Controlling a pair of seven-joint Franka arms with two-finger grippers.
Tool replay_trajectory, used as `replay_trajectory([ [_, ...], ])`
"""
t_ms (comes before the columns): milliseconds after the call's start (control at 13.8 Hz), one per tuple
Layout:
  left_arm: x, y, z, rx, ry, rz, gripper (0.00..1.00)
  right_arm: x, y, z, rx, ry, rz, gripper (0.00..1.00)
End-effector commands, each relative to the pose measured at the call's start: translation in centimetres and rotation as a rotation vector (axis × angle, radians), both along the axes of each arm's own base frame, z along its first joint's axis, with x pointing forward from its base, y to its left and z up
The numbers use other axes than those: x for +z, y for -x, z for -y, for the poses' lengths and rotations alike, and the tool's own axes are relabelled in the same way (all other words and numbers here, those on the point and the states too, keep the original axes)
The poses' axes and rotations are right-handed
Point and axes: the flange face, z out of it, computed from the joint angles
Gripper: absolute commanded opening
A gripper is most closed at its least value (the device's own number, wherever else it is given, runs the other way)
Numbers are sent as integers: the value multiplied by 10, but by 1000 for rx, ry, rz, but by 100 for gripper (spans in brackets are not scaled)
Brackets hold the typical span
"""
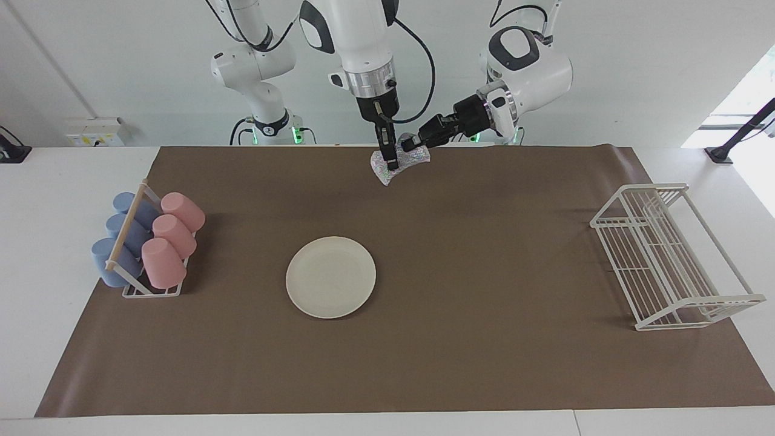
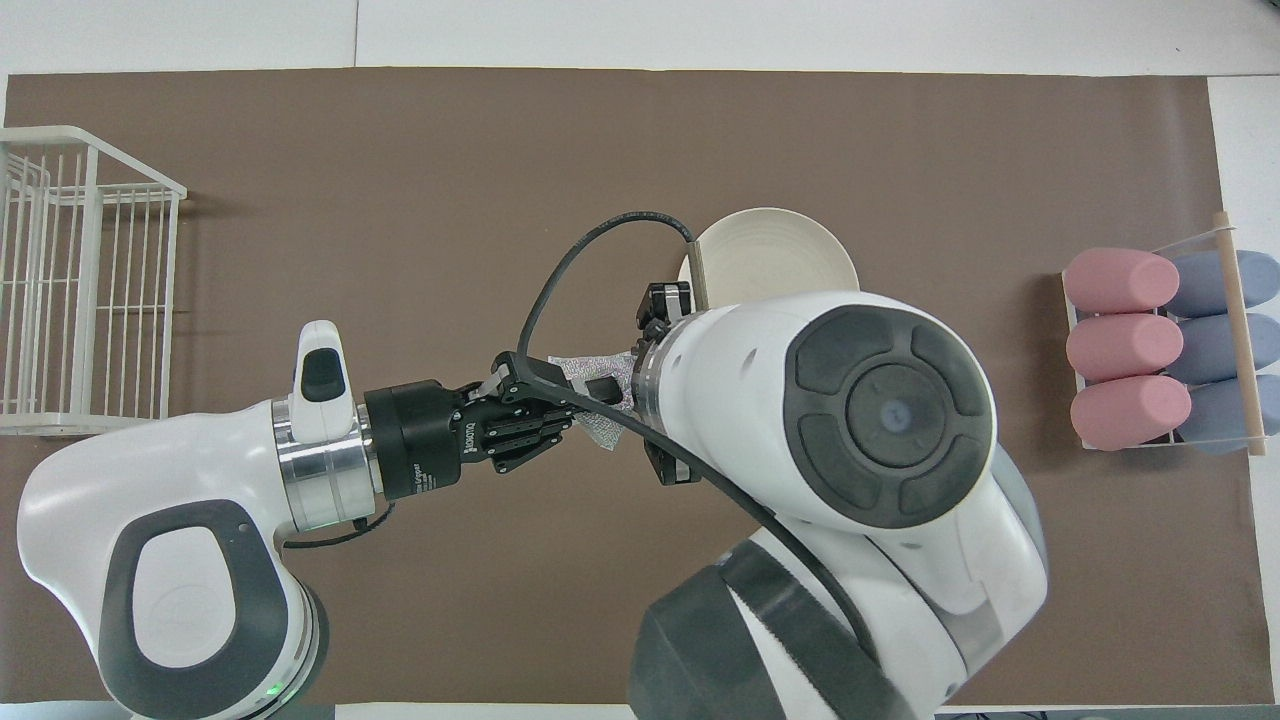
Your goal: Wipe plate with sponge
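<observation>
2 grippers, right (image 1: 392, 158) and left (image 1: 413, 144), left pinching sponge (image 1: 387, 171) in air, right releasing it; plate (image 1: 330, 277) lying mid-mat.

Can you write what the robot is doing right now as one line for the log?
step: sponge handover | left gripper: on sponge | right gripper: releasing sponge | plate: on table, unwiped

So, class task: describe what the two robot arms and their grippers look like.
Both arms have glossy white rounded shells with dark grey joint caps and silver metal rings at the wrists. The left gripper and the right gripper are black, each with two fingers. A black cable loops beside the right arm's wrist, and white lettering marks the left gripper's body.
</observation>
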Motion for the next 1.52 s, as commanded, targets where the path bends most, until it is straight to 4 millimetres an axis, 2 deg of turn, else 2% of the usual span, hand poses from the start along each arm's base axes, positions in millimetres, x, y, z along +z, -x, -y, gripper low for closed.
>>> replay_trajectory([
  [0,3,-1,-5,17,13,-16,0,5,-1,26,126,49,28,100],
  [145,2,-8,-18,47,10,-23,0,9,-6,50,277,92,37,100],
  [217,1,-11,-23,56,-1,-29,0,10,-11,67,365,118,31,100],
  [434,-3,-27,-55,76,-80,-45,0,13,-25,122,641,173,35,100],
  [578,-5,-38,-92,47,-98,-64,0,17,-36,160,799,196,53,100],
  [867,-1,-48,-152,-33,-168,-84,0,13,-54,240,1129,224,72,100],
  [1084,-1,-54,-181,-108,-316,-88,0,11,-60,290,1330,225,82,100],
  [1229,-5,-57,-198,-153,-452,-89,0,14,-56,300,1352,208,56,100],
  [1446,-3,-67,-223,-228,-646,-84,0,22,-49,301,1414,226,24,100],
])
